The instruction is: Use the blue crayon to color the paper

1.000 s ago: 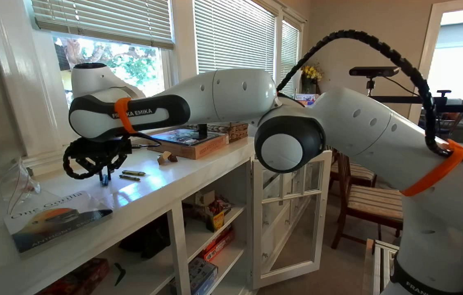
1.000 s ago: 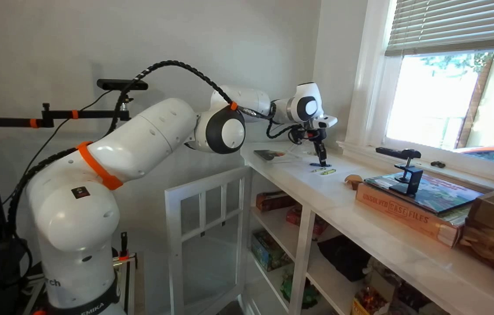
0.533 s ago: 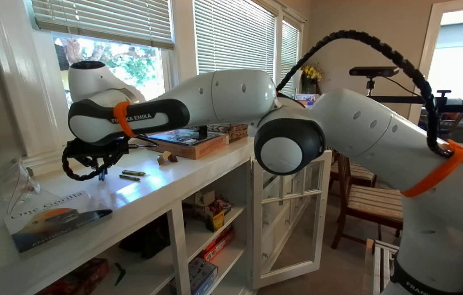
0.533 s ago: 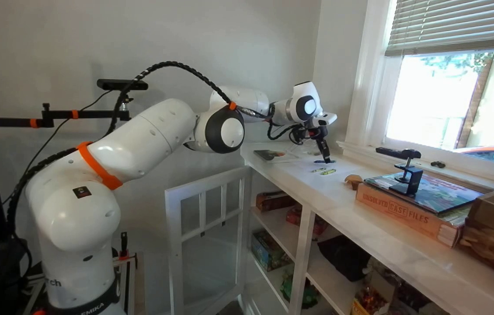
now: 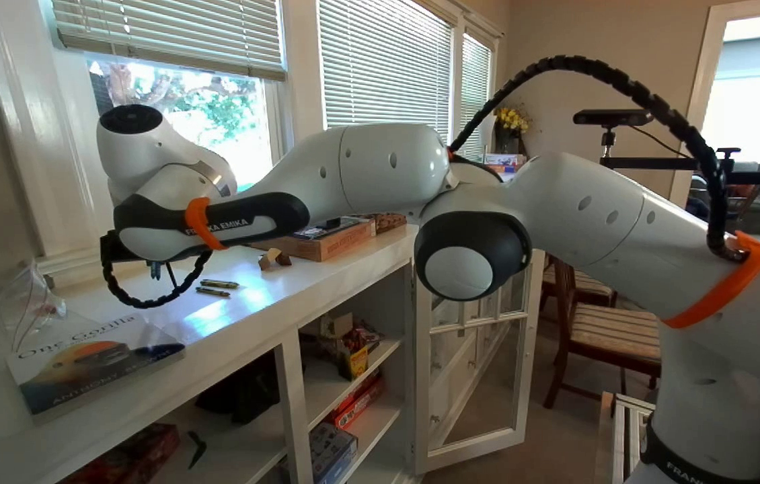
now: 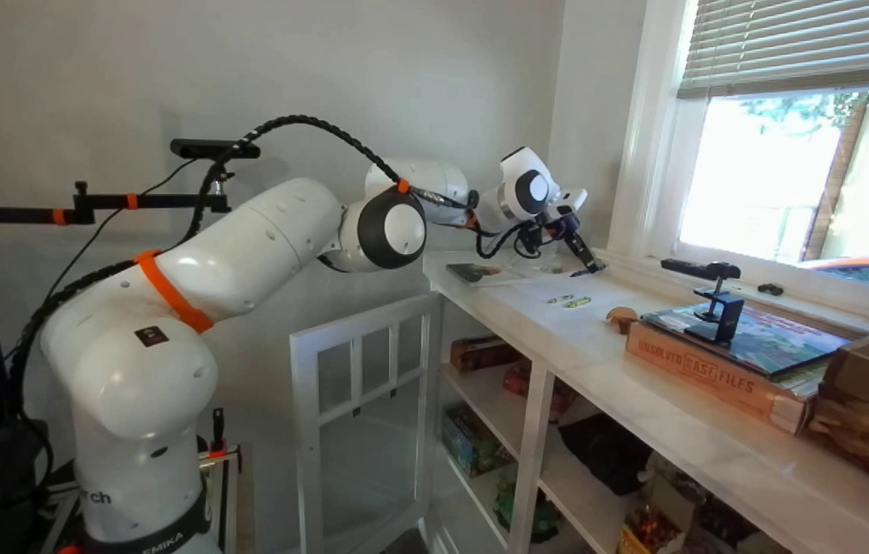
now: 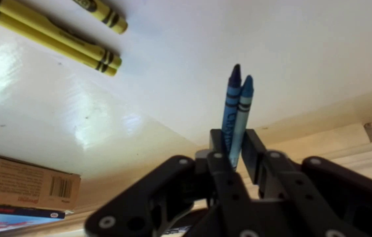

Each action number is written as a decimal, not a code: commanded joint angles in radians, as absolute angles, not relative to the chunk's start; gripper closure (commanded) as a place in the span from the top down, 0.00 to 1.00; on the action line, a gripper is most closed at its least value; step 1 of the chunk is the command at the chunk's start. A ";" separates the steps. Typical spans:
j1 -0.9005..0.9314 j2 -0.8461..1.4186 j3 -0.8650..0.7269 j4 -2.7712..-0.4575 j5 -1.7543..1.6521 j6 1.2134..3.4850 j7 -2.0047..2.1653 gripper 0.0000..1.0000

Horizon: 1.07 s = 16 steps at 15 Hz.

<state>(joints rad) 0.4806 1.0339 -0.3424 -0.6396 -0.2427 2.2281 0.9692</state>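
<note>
My gripper (image 7: pixel 233 134) is shut on two crayons held side by side. One is the blue crayon (image 7: pixel 242 113), with a mid-blue tip and pale blue wrapper. The other is a darker blue crayon (image 7: pixel 231 107) with a near-black tip. Both tips point away from the fingers. The paper (image 7: pixel 172 82) is a whitish sheet flat on the counter, and one corner shows near the fingertips. In an exterior view, the tilted gripper (image 6: pixel 590 268) is near the window side, low above the counter. I cannot tell whether the crayons touch anything.
Yellow crayons (image 7: pixel 61 41) lie on the paper. A book with an orange picture (image 5: pixel 94 363) and a clear plastic bag (image 5: pixel 30 302) lie at the counter's end. A brown box (image 6: pixel 711 373) bears a black clamp. The window sill borders the counter (image 6: pixel 680 362).
My gripper has tilted from nearly upright and moved toward the window sill, away from the yellow crayons. The held crayons have moved with it.
</note>
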 commanded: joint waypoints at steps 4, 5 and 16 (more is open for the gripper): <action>0.522 1.071 -0.444 -0.648 -0.327 2.317 1.086 0.05; 0.526 1.074 -0.453 -0.655 -0.333 2.321 1.093 0.05; 0.564 1.091 -0.516 -0.711 -0.361 2.330 1.140 0.05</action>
